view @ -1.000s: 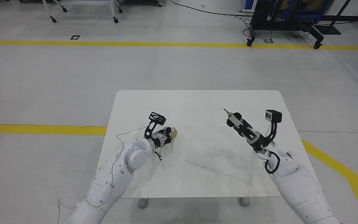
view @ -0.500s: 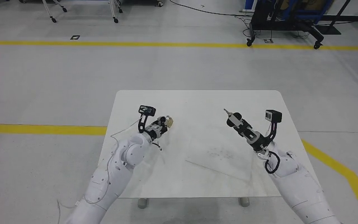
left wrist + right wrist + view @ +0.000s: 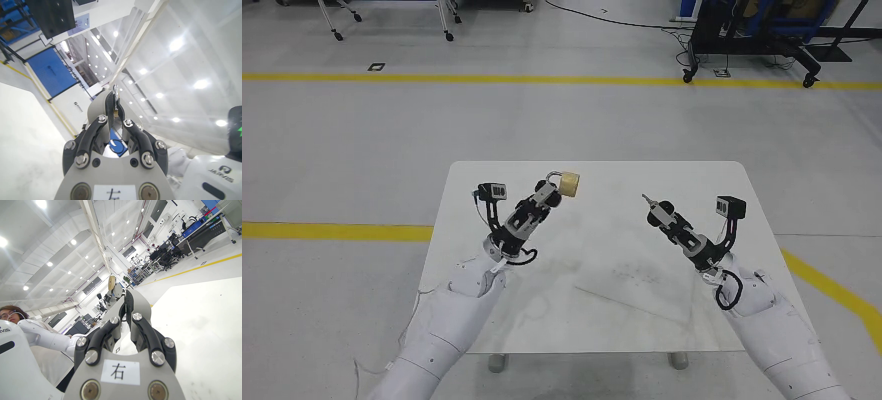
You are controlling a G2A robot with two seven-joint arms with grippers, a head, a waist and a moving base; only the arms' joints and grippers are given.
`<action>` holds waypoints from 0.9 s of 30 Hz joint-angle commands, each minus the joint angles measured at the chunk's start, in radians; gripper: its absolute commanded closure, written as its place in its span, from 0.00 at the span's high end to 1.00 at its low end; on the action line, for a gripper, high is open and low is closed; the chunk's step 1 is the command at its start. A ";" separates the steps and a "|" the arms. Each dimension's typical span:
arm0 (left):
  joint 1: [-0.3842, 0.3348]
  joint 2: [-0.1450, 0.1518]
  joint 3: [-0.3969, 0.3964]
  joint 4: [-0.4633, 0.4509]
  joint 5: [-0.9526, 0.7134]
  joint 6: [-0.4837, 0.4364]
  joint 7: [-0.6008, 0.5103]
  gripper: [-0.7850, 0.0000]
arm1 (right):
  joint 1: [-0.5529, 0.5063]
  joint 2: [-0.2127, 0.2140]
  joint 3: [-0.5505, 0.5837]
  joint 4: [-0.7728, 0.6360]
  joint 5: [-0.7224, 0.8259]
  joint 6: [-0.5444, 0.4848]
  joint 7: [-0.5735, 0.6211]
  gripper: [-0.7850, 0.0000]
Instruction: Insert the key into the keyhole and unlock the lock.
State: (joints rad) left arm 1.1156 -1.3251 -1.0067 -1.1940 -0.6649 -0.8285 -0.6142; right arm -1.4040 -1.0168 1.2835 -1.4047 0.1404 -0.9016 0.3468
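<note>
Brass lock [image 3: 568,183] first: up in the air, clamped in L gripper [image 3: 550,190], pads pinched tight on the shackle end. Close-up from L wrist cam: sliver of metal wedged between the closed pads [image 3: 110,106]. Prob gripped that way to leave the brass body sticking out free, bottom end turned toward the key side. Keyhole itself too small to make out.

Key [image 3: 647,200] off to lock's right, well apart, approx level with it. Nipped by the head in R gripper [image 3: 660,211], blade poking out past the tips and pointing roughly lock-ward. From R wrist cam, lock sitting beyond the closed tips, slightly off the tip line. Looks like lining up for insertion, not yet begun. Gap to close, then fine aim needed.

Table [image 3: 642,300] below lock, w/ lock and key both held clear of it.
</note>
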 commanded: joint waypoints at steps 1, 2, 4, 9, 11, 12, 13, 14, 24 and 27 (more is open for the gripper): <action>-0.019 -0.003 0.007 0.041 -0.094 0.005 -0.080 0.00 | 0.000 0.000 0.000 0.000 0.000 0.000 0.000 0.00; -0.034 -0.004 0.009 0.070 -0.081 0.003 -0.103 0.00 | 0.000 0.000 0.000 0.000 0.000 0.000 0.000 0.00; -0.066 -0.005 0.014 0.128 -0.008 -0.004 -0.116 0.00 | 0.000 0.000 0.000 0.000 0.000 0.000 0.000 0.00; -0.113 -0.011 0.043 0.179 0.211 0.000 -0.081 0.00 | 0.000 0.000 0.000 0.000 0.000 0.000 0.000 0.00; -0.114 -0.014 0.053 0.172 0.229 0.004 -0.087 0.00 | 0.001 -0.003 -0.001 -0.015 -0.013 0.038 -0.024 0.00; -0.114 -0.014 0.057 0.171 0.235 0.006 -0.096 0.00 | 0.003 -0.006 -0.004 -0.026 -0.026 0.051 -0.040 0.00; -0.114 -0.015 0.061 0.168 0.236 0.011 -0.108 0.00 | 0.004 -0.010 -0.010 -0.037 -0.032 0.057 -0.055 0.00; -0.114 -0.015 0.065 0.165 0.231 0.015 -0.123 0.00 | 0.007 -0.013 -0.015 -0.044 -0.038 0.066 -0.067 0.00; -0.106 -0.043 0.119 0.165 -0.168 0.222 -0.378 0.00 | 0.065 -0.032 -0.055 -0.086 -0.126 0.150 -0.086 0.00; -0.119 -0.055 0.126 0.202 -0.305 0.320 -0.497 0.00 | 0.071 -0.034 -0.056 -0.088 -0.141 0.150 -0.072 0.00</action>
State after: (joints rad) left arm 1.0015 -1.3770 -0.8824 -1.0060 -0.9200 -0.5438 -1.0696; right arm -1.3336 -1.0508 1.2272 -1.4925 0.0035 -0.7500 0.2708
